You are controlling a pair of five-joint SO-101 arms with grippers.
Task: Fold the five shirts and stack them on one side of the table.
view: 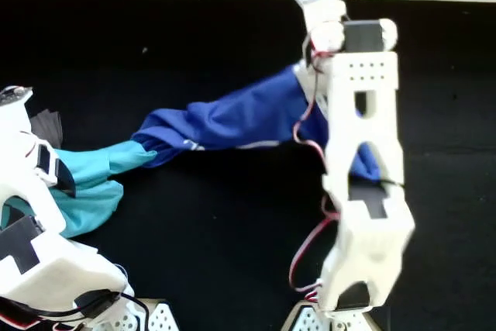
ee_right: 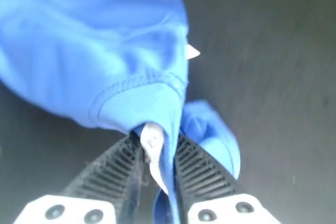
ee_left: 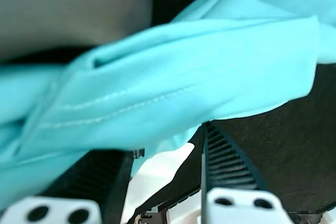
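A royal blue shirt [view: 232, 118] hangs stretched in a long twisted band above the black table [view: 194, 253]. Its raised end is pinched in my right gripper [view: 310, 75] at the back right. In the right wrist view that gripper [ee_right: 156, 136] is shut on a fold of the blue shirt [ee_right: 105, 72] with a white label [ee_right: 152, 145] between the fingers. The blue shirt's low end meets a teal shirt [view: 93, 184] bunched at the left beside my left arm [view: 31, 215]. My left gripper [ee_left: 168, 145] is open, with the teal shirt [ee_left: 173, 87] draped across its fingertips.
The right arm's white body [view: 364, 191] stands tall over the table's right half. A blurred grey surface [ee_left: 68, 9] lies behind the teal shirt. Bare black tabletop [view: 217, 222] stretches between the two arm bases at the front.
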